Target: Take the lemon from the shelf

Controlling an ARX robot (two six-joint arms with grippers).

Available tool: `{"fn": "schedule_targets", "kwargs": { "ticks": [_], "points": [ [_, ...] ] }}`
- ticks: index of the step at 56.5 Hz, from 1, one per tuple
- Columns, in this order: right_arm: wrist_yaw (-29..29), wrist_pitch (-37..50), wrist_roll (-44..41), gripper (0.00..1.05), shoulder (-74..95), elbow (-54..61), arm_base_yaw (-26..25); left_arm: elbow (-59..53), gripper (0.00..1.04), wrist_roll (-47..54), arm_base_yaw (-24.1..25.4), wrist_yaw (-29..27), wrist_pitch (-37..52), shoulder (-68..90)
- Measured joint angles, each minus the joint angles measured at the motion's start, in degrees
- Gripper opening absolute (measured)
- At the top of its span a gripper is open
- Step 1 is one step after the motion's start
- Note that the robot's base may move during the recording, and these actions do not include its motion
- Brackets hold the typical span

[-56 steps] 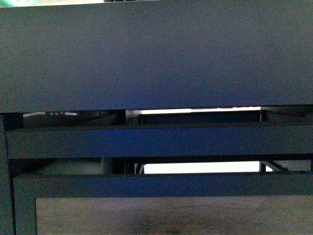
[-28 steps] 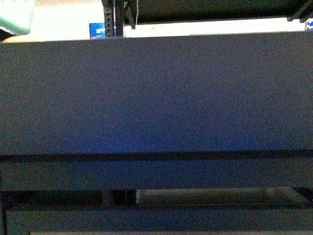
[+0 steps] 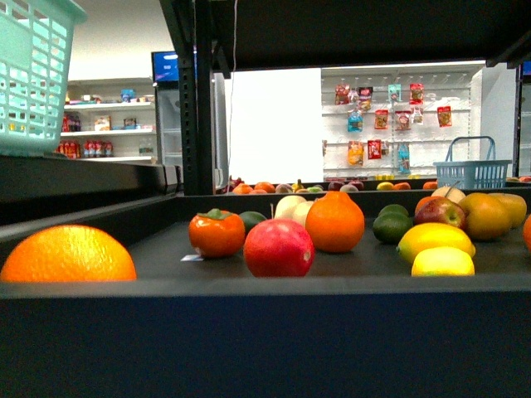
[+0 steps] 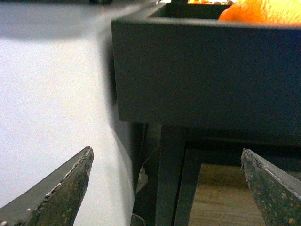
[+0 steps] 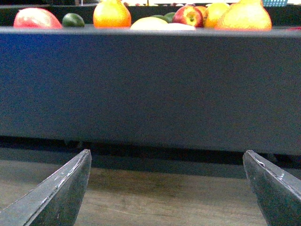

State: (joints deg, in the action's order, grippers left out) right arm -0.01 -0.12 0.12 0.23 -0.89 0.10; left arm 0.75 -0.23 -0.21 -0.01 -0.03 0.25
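Observation:
Two yellow lemons lie right of centre in the black shelf tray [image 3: 265,332], one lemon [image 3: 436,240] behind the other lemon [image 3: 442,262]. Neither gripper shows in the front view. In the right wrist view my right gripper [image 5: 167,152] is open and empty, below the tray's front wall [image 5: 150,84]; a pale yellow lemon [image 5: 149,23] peeks over the rim above it. My left gripper [image 4: 166,150] is open and empty too, under the tray's corner [image 4: 207,75], where an orange [image 4: 256,12] shows.
Around the lemons lie a red apple [image 3: 279,247], a persimmon [image 3: 216,233], oranges [image 3: 334,222] [image 3: 68,255], a lime [image 3: 392,226] and more fruit. A green basket [image 3: 33,75] stands upper left. Black post [image 3: 197,99], upper tier overhead. Wood-grain panel [image 5: 164,197] below.
The front view has risen from facing the dark fronts of the lower trays to looking over the tray's rim, so the fruit has come into sight.

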Motion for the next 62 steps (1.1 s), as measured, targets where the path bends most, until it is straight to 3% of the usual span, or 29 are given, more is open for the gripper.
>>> {"fn": "schedule_targets", "kwargs": {
  "ticks": [62],
  "points": [
    [-0.04, 0.0, 0.02, 0.97, 0.0, 0.02, 0.0, 0.0, 0.97, 0.0, 0.0, -0.02, 0.0, 0.0]
  ]
}}
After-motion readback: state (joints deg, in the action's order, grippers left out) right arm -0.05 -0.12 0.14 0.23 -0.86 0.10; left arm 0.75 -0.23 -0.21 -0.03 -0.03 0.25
